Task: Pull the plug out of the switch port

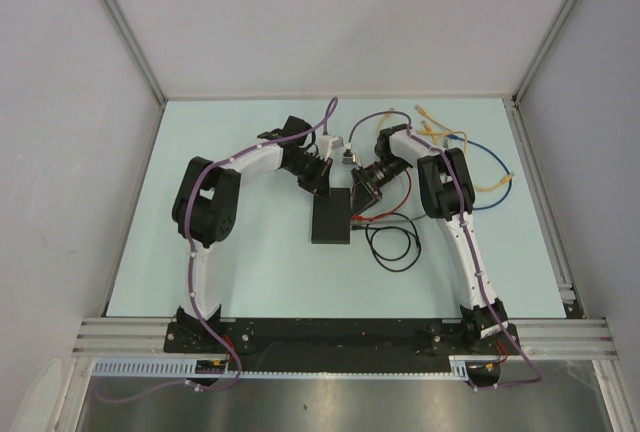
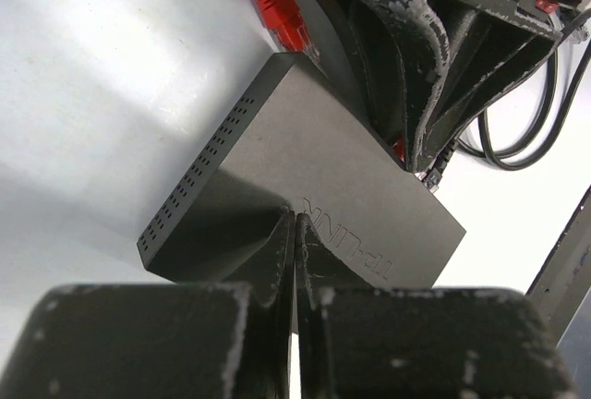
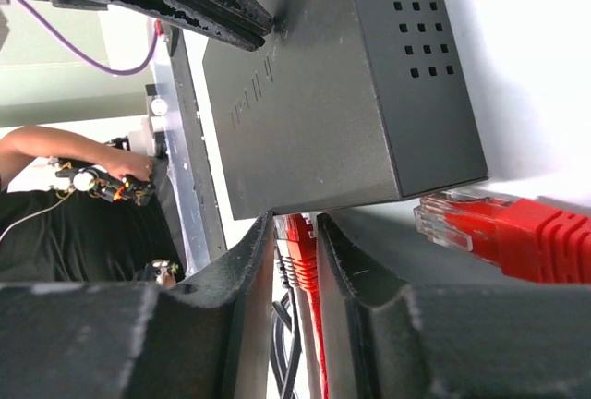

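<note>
r jaws pinch red plug (image 3: pixel 297 247)

The one legible text is the brand TP-LINK (image 2: pixel 346 237), raised in relief on the matte top of the switch (image 2: pixel 277 140). In the left wrist view it reads upside down, just beyond the tips of the left fingers (image 2: pixel 268 256) and a little to their right. In the right wrist view the same relief mark (image 3: pixel 251 94) lies beyond the right fingers (image 3: pixel 245 270), too foreshortened to read.
</note>
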You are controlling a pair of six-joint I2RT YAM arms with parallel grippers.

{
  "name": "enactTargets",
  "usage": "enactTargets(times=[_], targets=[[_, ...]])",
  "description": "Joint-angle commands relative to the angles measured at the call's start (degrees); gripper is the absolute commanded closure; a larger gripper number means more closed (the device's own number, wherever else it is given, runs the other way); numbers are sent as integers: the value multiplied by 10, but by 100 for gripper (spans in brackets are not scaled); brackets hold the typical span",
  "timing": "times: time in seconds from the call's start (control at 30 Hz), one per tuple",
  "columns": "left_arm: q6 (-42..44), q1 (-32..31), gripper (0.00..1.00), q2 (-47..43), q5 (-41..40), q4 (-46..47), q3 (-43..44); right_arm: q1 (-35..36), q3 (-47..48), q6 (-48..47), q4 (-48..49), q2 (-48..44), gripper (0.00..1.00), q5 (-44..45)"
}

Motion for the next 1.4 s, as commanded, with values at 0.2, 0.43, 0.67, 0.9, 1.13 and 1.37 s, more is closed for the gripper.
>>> enactTargets(times=[0.2, 0.43, 0.67, 0.9, 1.13, 1.37], targets=[[22, -7, 100, 3, -26, 2, 6, 4, 16, -88, -49, 32, 66, 33], [22, -7, 100, 5, -29, 4, 5, 1, 12, -92, -49, 28, 70, 27], [23, -8, 100, 5, -31, 5, 4, -3, -15, -119, -49, 5, 69, 26], [24, -10, 100, 2, -32, 5, 2, -6, -26, -126, -49, -1, 80, 25], [25, -11, 100, 3, -34, 4, 2, -7, -31, -111, -49, 4, 83, 40], [27, -14, 100, 2, -36, 4, 1, -25, -52, -107, -49, 6, 58, 58]])
